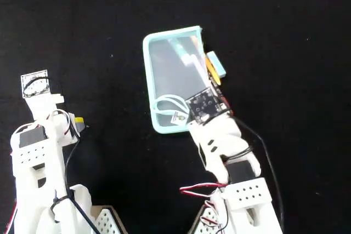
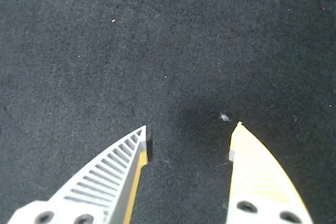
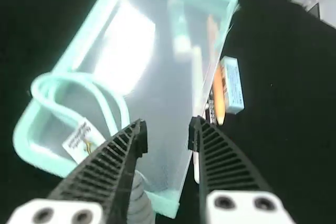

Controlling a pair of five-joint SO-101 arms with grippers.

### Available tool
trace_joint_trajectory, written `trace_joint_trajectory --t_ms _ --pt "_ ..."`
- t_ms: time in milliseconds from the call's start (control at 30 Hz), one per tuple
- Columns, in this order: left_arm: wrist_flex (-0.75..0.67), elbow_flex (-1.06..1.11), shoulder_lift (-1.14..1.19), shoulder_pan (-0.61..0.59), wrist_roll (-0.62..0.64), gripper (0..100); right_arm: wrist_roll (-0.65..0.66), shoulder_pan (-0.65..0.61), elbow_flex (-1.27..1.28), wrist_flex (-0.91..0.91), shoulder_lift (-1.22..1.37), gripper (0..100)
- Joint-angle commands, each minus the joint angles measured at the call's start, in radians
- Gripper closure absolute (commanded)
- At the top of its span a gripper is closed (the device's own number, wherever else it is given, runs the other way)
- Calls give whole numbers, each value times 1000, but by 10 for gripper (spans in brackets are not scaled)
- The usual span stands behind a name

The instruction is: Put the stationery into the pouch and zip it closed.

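The black table (image 1: pixel 98 36) carries a translucent pouch (image 3: pixel 152 61) with a mint-green rim, lying near its middle. The right end effector (image 3: pixel 167 124) hangs over the pouch's near end, beside its looped strap (image 3: pixel 79 85), jaws a little apart with nothing between them. An orange pencil (image 3: pixel 216 90) and a pale blue eraser (image 3: pixel 231 85) lie along the pouch's zip edge. The left end effector (image 2: pixel 192 128) is well apart from the pouch, wide open over bare table.

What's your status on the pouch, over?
Left claw open, away from pouch. Right claw open over pouch. Eraser outside, beside pouch. Zip state unclear.
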Motion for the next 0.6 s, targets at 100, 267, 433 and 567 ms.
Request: trace_joint_trajectory --t_ms 100,267,433,567 --pt "-15 -15 -23 8 5 739 52 106 -1 -43 10 848" --pt "-15 -15 -23 8 5 739 52 104 27 -41 10 848" --pt "-15 -15 -23 8 5 739 91 48 108 -35 10 847" --pt "-14 -13 -23 8 5 739 107 15 93 25 -1 849"
